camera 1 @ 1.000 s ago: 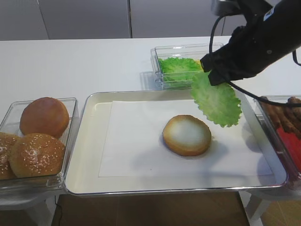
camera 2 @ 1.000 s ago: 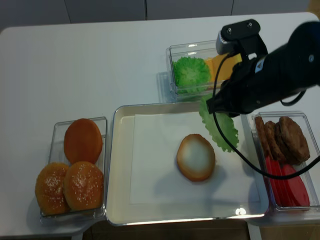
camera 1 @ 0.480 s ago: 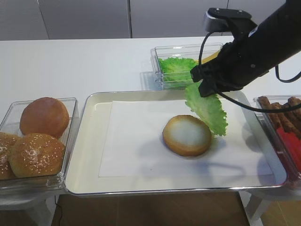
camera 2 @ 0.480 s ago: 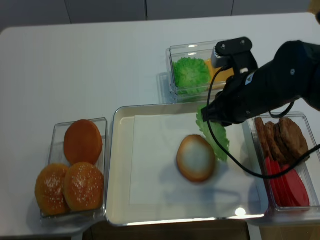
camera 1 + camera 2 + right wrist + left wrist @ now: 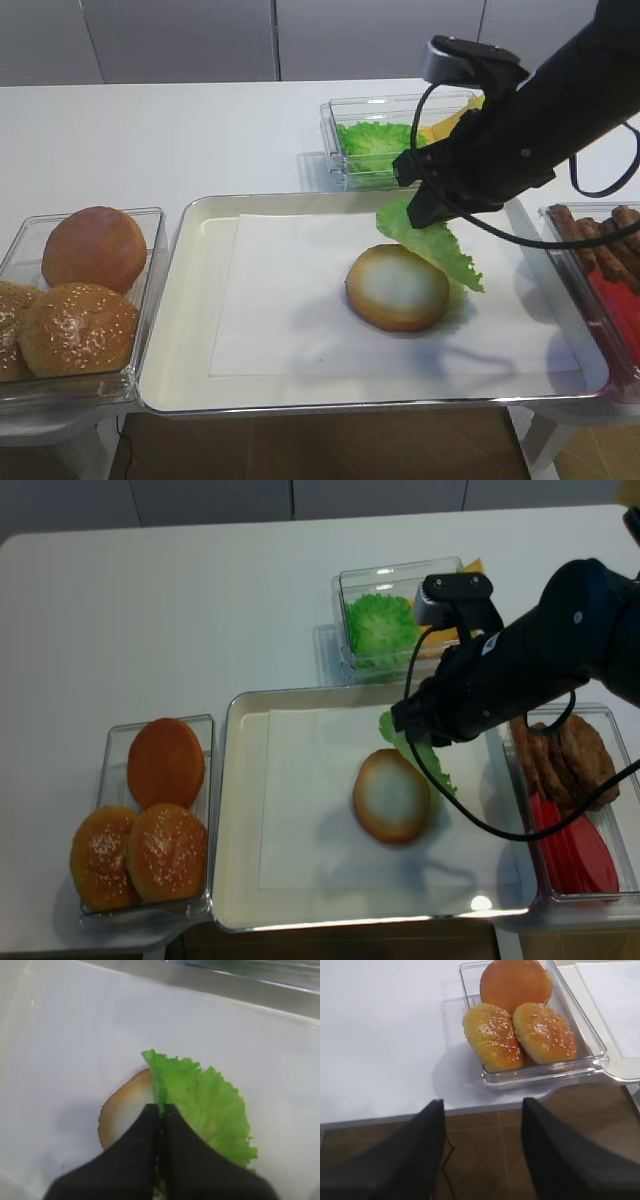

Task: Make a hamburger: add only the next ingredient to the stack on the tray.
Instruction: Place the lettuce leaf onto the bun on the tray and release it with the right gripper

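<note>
Right end effector (image 5: 161,1119), pinching the ruffled bright green lettuce leaf (image 5: 432,242), has swung it in from beside the round pale-faced bun bottom (image 5: 398,287). Leaf now hangs tilted over bun's far-right edge on the shiny metal tray (image 5: 190,330); prob. needs centring, then release.

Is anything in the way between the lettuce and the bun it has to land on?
Nothing visible. The right gripper, jaws shut on the lettuce leaf, holds it beside the bun bottom half, whose pale top face is bare on the tray.
</note>
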`<state>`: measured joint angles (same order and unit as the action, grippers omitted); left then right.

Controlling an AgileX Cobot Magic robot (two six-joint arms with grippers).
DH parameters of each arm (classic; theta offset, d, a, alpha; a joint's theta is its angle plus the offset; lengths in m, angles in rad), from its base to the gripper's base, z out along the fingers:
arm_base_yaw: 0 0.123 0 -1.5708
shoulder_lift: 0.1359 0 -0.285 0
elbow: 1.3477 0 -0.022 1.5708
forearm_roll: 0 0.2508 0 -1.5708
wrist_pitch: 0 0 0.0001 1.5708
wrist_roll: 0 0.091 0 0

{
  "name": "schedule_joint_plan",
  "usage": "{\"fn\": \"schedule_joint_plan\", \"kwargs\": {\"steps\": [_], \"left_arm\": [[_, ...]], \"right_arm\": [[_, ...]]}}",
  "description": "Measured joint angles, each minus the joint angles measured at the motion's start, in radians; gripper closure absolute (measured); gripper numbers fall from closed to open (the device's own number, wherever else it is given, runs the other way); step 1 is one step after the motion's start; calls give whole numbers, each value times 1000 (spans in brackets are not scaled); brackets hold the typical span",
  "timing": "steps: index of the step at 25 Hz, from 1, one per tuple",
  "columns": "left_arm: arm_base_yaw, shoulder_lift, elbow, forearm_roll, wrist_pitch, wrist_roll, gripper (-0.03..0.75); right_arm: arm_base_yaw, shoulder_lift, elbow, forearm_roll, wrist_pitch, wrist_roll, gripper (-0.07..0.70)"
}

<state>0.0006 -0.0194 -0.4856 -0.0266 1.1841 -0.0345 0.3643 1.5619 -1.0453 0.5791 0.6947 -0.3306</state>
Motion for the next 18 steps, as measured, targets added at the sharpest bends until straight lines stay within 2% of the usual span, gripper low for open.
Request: {"fn": "schedule_joint_plan", "kwargs": {"steps": [7, 14, 16, 18], "left_arm": [[0, 0, 0, 0, 0, 0, 346], [0, 0, 0, 0, 0, 0, 346], [0, 0, 0, 0, 0, 0, 346], [0, 0, 0, 0, 0, 0, 346]], "right_arm": [[0, 21, 0, 117, 8, -58, 624], [0, 21, 0, 130, 8, -65, 620], [0, 21, 0, 130, 8, -65, 584], [0, 21, 0, 130, 12, -65, 501]]}}
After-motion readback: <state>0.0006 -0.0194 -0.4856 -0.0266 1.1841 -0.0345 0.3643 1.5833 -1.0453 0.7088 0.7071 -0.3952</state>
